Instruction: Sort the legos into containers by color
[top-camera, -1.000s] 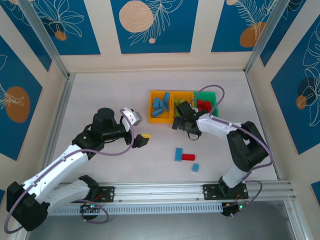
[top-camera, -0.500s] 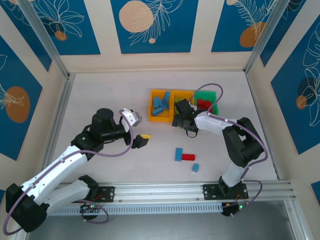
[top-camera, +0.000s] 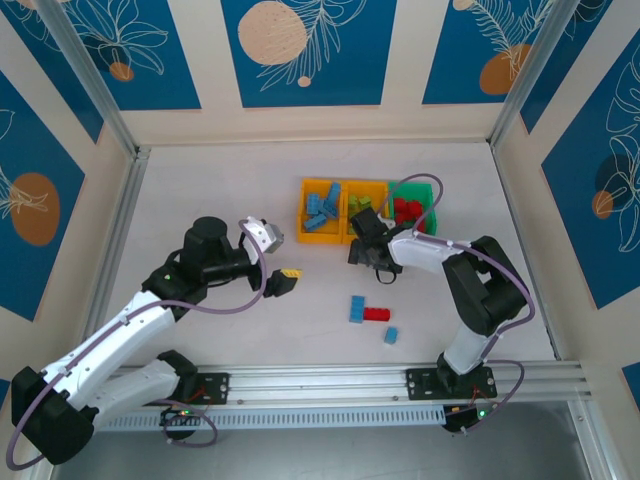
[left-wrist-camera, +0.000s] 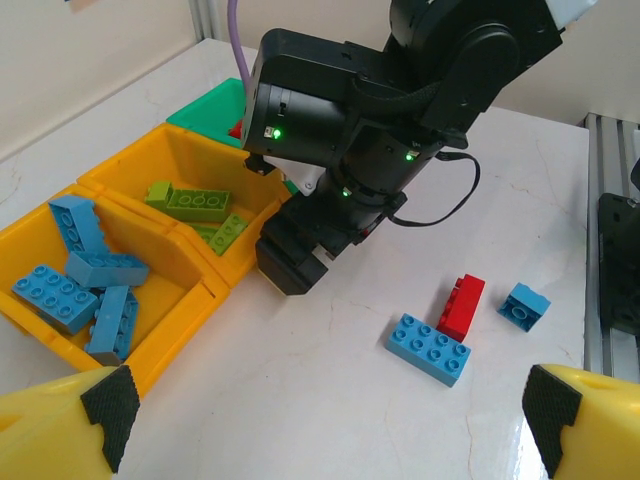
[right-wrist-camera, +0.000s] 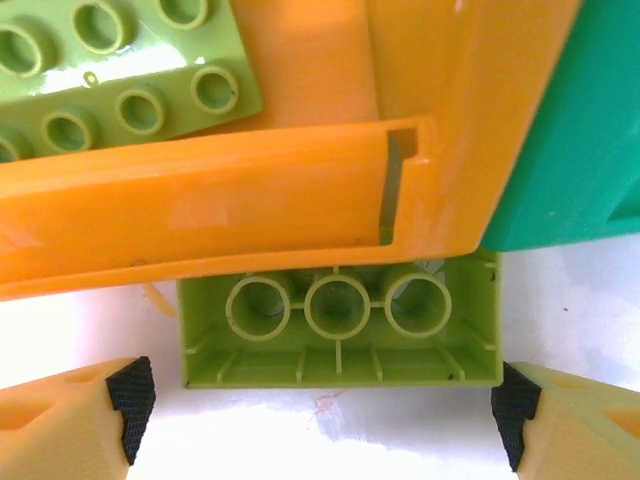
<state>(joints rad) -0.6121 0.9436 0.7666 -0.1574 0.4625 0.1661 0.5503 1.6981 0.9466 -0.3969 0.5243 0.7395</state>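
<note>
The left gripper (top-camera: 289, 277) is pictured spread and empty over the table (top-camera: 210, 190), well apart from the containers (top-camera: 303, 212). Just near of the middle orange bin (right-wrist-camera: 250, 200), a lime brick (right-wrist-camera: 340, 340) lies upside down (hollow side to the camera). Its long axis is set finger to finger of the right gripper (right-wrist-camera: 320, 405), whose jaws are spread astride it, not yet pinching. The lift over that near wall is judged the right arm's.

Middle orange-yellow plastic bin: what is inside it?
Several lime green studded bricks lie in the middle orange-yellow plastic bin. The right arm's black wrist covers one corner, so anything lying there cannot be seen.
</note>
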